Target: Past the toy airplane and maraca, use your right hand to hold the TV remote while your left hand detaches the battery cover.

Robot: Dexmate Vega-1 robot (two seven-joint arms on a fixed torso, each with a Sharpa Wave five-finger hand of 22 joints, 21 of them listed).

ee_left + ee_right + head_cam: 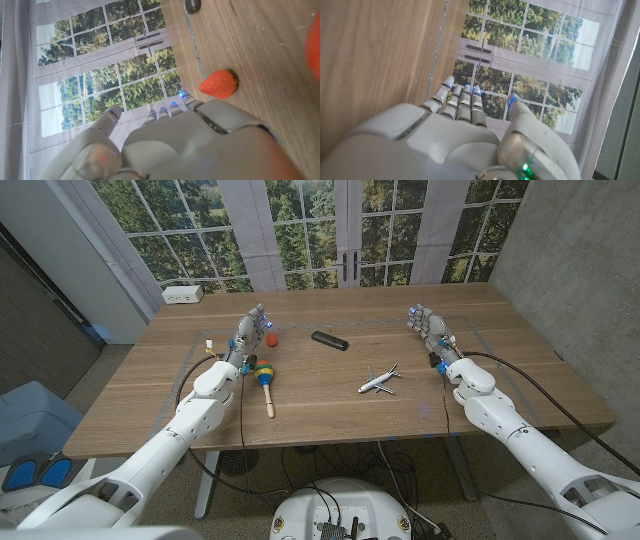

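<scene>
Across the middle of the head view spreads the wooden table, with both arms reaching in from the bottom corners. At centre left the left hand stands with fingers extended and apart, grasping nothing; at centre right the right hand is likewise released and empty, fingers pointing toward the window. Below and left of centre lies the maraca, its wooden handle pointing down the frame; right of centre sits the toy airplane. Above both, near upper centre, lies the TV remote, a dark slim bar apart from either hand, angled slightly. Smallest is a red strawberry just beside the left hand's fingertips.

Judging by its look, the remote is light, rigid plastic with a smooth, probably slippery shell, so it may skate on the wood if pushed. The right hand would best clamp its long edges toward one end, leaving the back free. Which face is up cannot be told, so the battery cover's place is unknown.
</scene>
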